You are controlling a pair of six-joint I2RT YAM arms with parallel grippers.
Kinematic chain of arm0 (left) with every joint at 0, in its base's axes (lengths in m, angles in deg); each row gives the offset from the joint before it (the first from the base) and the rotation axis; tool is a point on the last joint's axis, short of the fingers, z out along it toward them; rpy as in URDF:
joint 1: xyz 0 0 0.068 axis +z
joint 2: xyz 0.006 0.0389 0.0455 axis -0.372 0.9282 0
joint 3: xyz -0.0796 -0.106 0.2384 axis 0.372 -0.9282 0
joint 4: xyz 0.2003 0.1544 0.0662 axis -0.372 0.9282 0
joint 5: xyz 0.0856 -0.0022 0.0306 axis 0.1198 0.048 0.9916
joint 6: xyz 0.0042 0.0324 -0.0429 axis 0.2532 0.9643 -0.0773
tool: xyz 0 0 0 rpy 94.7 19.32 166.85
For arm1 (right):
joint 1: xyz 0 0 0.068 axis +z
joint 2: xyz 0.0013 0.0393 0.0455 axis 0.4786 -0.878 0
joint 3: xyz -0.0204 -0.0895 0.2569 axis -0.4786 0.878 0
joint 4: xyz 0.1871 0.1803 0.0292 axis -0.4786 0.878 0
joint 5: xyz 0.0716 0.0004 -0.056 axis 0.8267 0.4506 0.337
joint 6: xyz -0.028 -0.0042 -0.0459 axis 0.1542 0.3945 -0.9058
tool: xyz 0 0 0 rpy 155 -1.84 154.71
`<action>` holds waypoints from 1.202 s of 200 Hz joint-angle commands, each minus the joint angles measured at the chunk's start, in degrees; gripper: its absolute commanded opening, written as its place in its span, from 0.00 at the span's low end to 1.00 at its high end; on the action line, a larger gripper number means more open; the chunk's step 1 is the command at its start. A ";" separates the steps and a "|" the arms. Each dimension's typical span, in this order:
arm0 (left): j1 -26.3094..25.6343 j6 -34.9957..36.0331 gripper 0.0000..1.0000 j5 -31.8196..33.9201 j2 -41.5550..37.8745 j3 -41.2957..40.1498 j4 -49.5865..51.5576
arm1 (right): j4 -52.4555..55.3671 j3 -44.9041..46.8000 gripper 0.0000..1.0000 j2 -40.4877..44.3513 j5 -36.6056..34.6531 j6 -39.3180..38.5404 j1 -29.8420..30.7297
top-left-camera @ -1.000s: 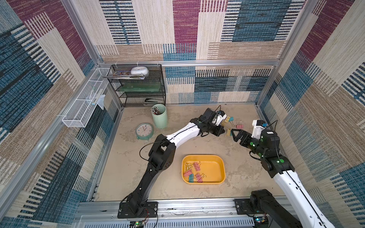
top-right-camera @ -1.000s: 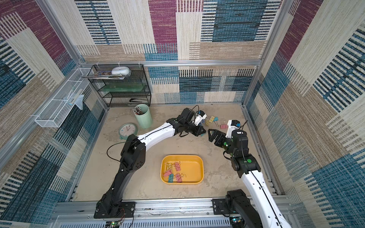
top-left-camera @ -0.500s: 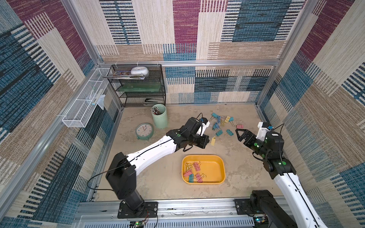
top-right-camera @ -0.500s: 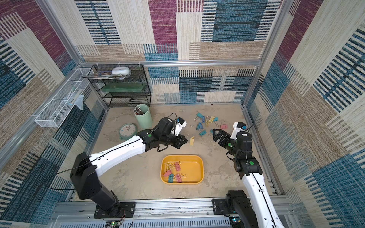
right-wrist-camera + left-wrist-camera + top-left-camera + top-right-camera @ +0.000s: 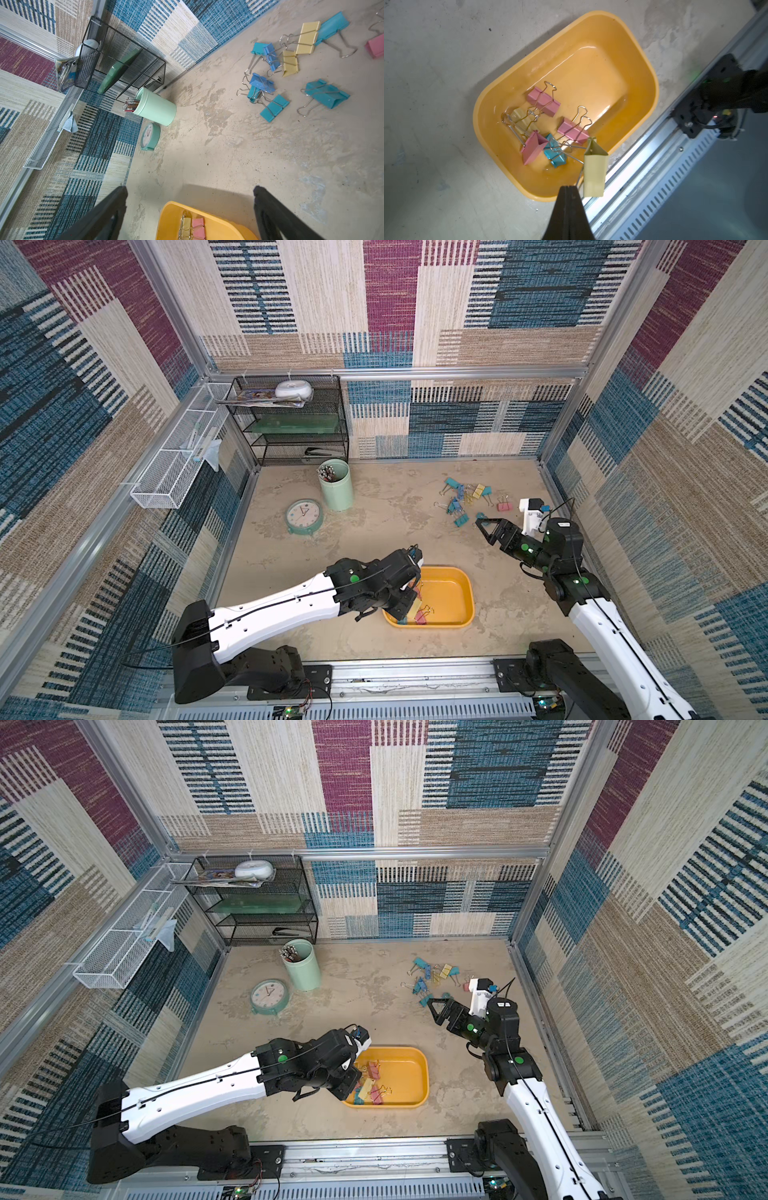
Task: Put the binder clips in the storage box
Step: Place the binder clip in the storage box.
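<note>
Striped walls stand around a sandy desk [image 5: 374, 531]. The left fingers [image 5: 564, 203] are pinched together on the wire of a yellow clip [image 5: 594, 172], which hangs over the edge of the storage box [image 5: 645, 83]. Five clips lie inside. Drop time, I think: move in a bit, then let go. More binder clips [image 5: 262, 83] lie mostly bunched together, near the right fingers [image 5: 270, 209], which are wide apart.

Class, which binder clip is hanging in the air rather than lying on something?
The pale yellow clip, dangling by its wire handle from the shut left gripper above the storage box; every other clip lies in the box or on the table.
</note>
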 commanded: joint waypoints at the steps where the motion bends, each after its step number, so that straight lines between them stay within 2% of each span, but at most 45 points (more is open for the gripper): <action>1: -1.08 2.26 0.00 8.25 2.12 -0.92 -1.55 | -1.96 0.40 0.98 -0.15 -0.30 0.84 0.73; 23: -1.53 5.18 0.00 11.02 3.94 -1.68 -6.57 | -1.41 0.28 0.98 0.13 -0.53 0.62 1.08; 54: -1.62 7.87 0.00 10.02 5.50 -1.39 -11.16 | -0.13 -0.05 0.98 0.71 -1.57 -0.09 1.20; 78: -1.72 8.67 0.00 8.09 7.88 -1.75 -12.26 | -0.09 0.00 0.99 0.71 -1.70 -0.10 1.18; 125: -3.58 8.47 0.00 8.82 10.94 -5.06 -15.63 | -0.57 0.13 0.99 0.58 -0.91 0.32 1.28; 140: -4.38 8.32 0.16 8.00 9.77 -5.00 -15.99 | -0.37 0.23 0.99 0.89 -1.49 0.09 1.32; 170: -4.70 7.82 0.40 6.77 2.06 -4.24 -16.43 | -1.34 0.07 0.99 -0.16 -2.11 0.12 1.27; 189: -4.41 9.01 0.52 9.76 -5.47 -2.36 -13.90 | -1.43 -1.61 0.99 -2.95 -2.97 -1.25 1.31; 204: -3.06 10.81 0.58 13.62 -11.53 1.19 -8.91 | -1.59 -3.88 0.99 -6.66 -4.45 -3.10 1.26; 215: -0.25 12.17 0.63 14.39 -15.81 3.88 -5.33 | -1.45 -5.83 0.98 -10.17 -5.46 -4.87 1.34; 224: 4.25 13.59 0.66 12.72 -19.07 5.72 -3.68 | -1.10 -8.23 0.98 -13.81 -5.97 -6.42 1.26; 240: 15.82 16.64 0.72 7.45 -23.89 6.73 -3.20 | -0.19 -13.26 0.93 -21.38 -5.96 -9.63 1.87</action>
